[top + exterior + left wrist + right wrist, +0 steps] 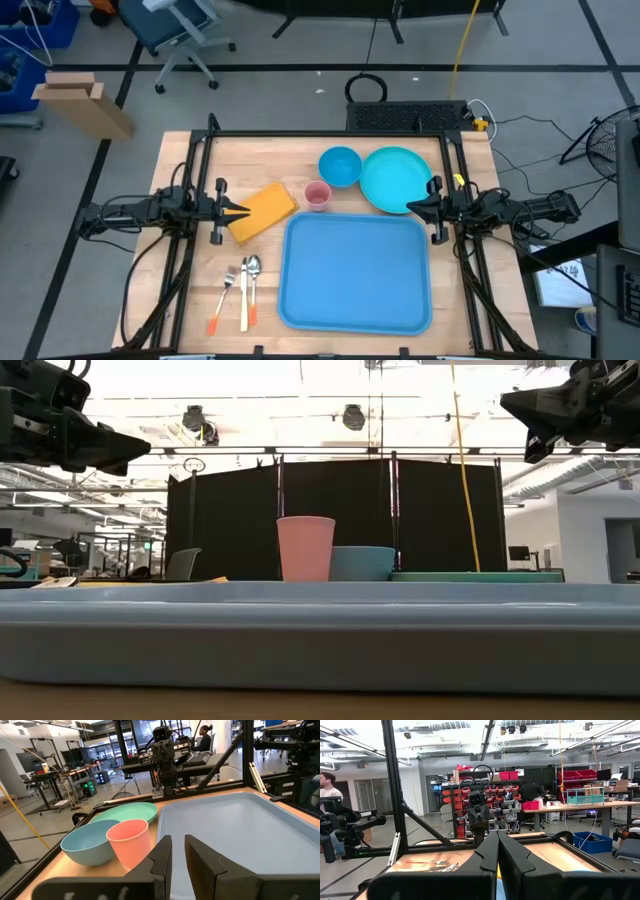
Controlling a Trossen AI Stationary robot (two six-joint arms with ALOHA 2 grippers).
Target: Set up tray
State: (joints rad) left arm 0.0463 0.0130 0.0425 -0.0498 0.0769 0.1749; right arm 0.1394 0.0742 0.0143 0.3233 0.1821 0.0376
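Since it is the biggest thing on the wooden desk, the blue tray sets the terms: it lies flat and bare at the near middle of the desk, between the two arms. It looks like stiff, smooth plastic, probably light but broad and awkward, so a pinch on the low raised rim of a short side seems the only sure hold; the slick floor offers nothing. Behind it sit the teal plate, a folded yellow cloth, the blue bowl and the pink cup; a fork, spoon and knife lie left of the tray. The left pincer hovers over the cloth, fingers slightly apart and holding nothing. The right pincer hangs above the plate's edge, pressed together, empty.
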